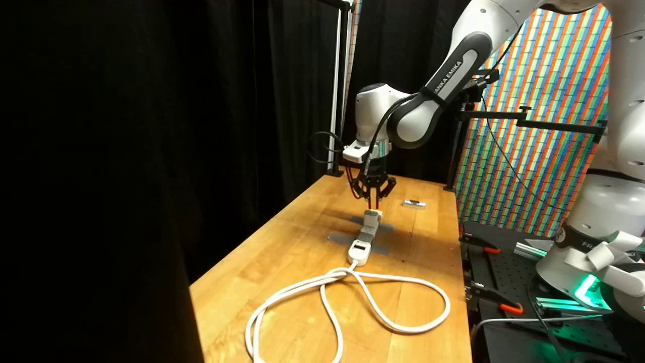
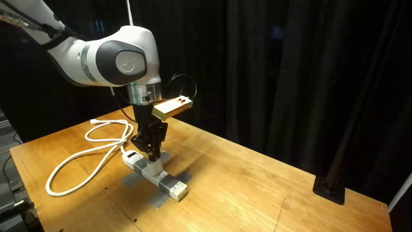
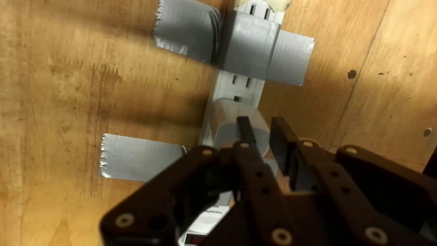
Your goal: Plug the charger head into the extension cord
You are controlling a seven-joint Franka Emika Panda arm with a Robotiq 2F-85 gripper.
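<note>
Black curtains hang behind a wooden desk. Items are listed left to right as they stand in an exterior view.

At left, the white cord lies in loose loops on the desk; it is thick and presumably springy. It runs right into its strip, which grey tape straps to the desk. The strip should withstand a downward press; the tape may give under an upward pull.

At centre, the charger stands on the strip's face, apparently over a socket. Its prongs are hidden, so full seating cannot be confirmed.

Above it are the fingers. In the wrist view they are parted by a narrow gap with nothing pinched: one overlaps the charger's top, the other shows just off its right side. Contact cannot be determined.

Handling, in judgement: the charger should be light and rigid, but its smooth, rounded walls may slip. Any hold belongs on two opposite side walls, below the rounded edge. As the fingers stand, a centred press on the top would suit better; an off-centre push could tip it or strain the prongs.

At right, a black stand rests on the desk, well apart from the strip.
</note>
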